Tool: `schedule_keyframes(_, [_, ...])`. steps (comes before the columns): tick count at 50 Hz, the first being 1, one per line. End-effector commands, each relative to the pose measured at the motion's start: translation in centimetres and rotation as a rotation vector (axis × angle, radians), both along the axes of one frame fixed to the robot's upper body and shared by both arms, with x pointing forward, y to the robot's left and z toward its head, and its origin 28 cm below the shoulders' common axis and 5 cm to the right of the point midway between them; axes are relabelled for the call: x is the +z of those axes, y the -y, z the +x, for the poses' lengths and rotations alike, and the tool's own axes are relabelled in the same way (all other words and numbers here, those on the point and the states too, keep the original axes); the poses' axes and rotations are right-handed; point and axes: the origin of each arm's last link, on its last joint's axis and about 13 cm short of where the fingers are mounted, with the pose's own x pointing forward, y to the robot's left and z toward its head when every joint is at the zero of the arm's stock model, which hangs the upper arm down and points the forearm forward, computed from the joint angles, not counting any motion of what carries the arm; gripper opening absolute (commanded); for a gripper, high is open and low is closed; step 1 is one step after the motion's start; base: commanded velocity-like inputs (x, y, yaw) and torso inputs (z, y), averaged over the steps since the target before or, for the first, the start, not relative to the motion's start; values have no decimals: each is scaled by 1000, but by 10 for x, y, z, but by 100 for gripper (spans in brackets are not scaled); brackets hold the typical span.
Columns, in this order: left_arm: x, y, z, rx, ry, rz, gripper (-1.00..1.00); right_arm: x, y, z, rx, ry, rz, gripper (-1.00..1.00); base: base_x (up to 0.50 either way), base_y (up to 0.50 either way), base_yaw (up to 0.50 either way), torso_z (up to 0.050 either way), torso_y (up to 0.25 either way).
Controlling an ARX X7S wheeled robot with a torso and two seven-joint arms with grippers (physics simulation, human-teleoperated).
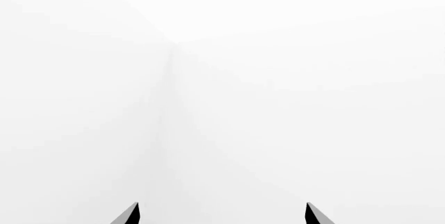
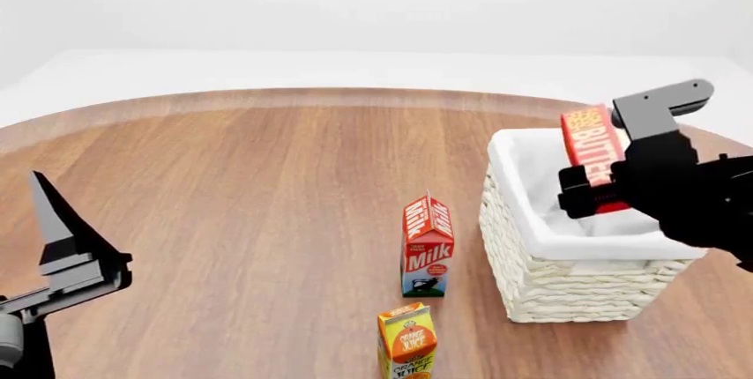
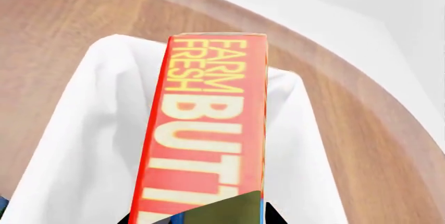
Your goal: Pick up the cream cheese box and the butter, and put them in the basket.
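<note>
The butter (image 2: 594,145), a red-orange box with yellow lettering, hangs tilted over the open top of the basket (image 2: 577,291), a cream wicker basket with a white liner. My right gripper (image 2: 600,187) is shut on the butter's lower end. The right wrist view shows the butter (image 3: 208,130) running away from the right gripper (image 3: 201,219), with the liner (image 3: 83,130) beneath it. My left gripper (image 2: 56,229) stands at the near left above the table, open and holding nothing; in its wrist view the left gripper (image 1: 222,214) faces only blank white. The cream cheese box is out of view.
A red-and-white milk carton (image 2: 428,247) stands upright just left of the basket. An orange juice carton (image 2: 408,339) stands nearer to me, at the bottom edge of the view. Everything rests on a round wooden table (image 2: 235,176).
</note>
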Motion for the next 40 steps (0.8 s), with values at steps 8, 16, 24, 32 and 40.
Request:
schedule_keyframes(8, [0, -2, 0, 11, 18, 14, 100, 0, 1, 8, -14, 42, -47, -100, 0, 0, 0, 0, 1])
schedule_keyframes(16, [-1, -3, 0, 11, 17, 14, 100, -2, 1, 10, -13, 41, -57, -100, 0, 0, 0, 1, 1])
schedule_keyframes(24, [-1, -3, 0, 11, 17, 13, 100, -3, -1, 10, 1, 35, -59, 100, 0, 0, 0, 0, 1])
schedule_keyframes(32, [-2, -3, 0, 10, 16, 13, 100, -4, 0, 10, -1, 32, -65, 100, 0, 0, 0, 0, 0])
schedule_keyframes(40, [0, -2, 0, 8, 20, 13, 100, 2, 0, 10, 1, 48, -58, 100, 0, 0, 0, 0, 0])
